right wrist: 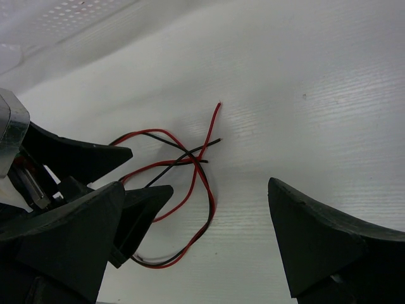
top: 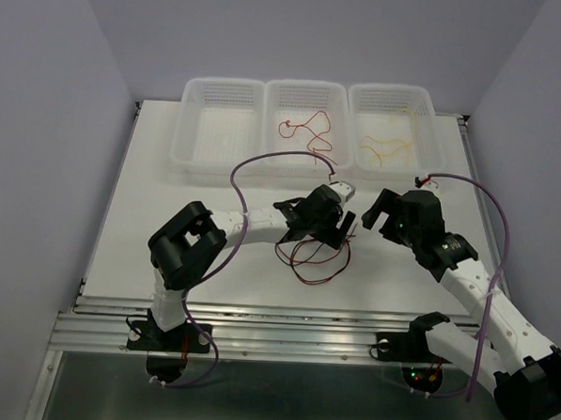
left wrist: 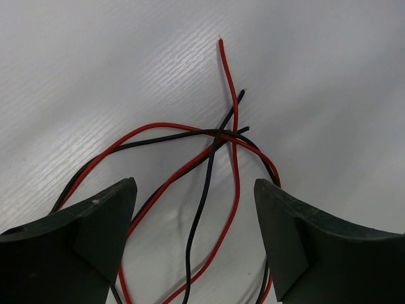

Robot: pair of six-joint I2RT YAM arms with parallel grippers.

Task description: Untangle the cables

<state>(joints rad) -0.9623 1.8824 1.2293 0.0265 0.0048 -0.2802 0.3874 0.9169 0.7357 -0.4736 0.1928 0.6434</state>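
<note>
Remaining tangle (top: 314, 261) is red and black wire in loose loops on the tabletop (top: 140, 193), mid-front, right under the left arm's wrist.

Left gripper (left wrist: 195, 190) sits low over it, jaws apart, straddling the spot where the strands cross. Nothing is pinched between the fingers that I can see. It makes sense as a pick point. The free ends of the red strand (left wrist: 236, 164) and black strand (left wrist: 197, 215) fan out just past that crossing, so closing there would grab wire close to an end. Risk as I read it: both colours run between the jaws, so a close here may take two strands instead of one.

Right gripper (right wrist: 196, 190) is wide open too and holds nothing. It's parked just beside the tangle on its right, aimed at the same crossing, probably placed to pin or pull the other strand.

Far edge has three baskets. Middle basket (top: 306, 84) holds a sorted red cable (top: 303, 131) and right basket (top: 392, 87) a yellow cable (top: 382, 149). So it's one colour per basket, and left basket (top: 221, 83) is likely meant for black.

Can't tell from here whether red and black are actually knotted or just laid over each other.
</note>
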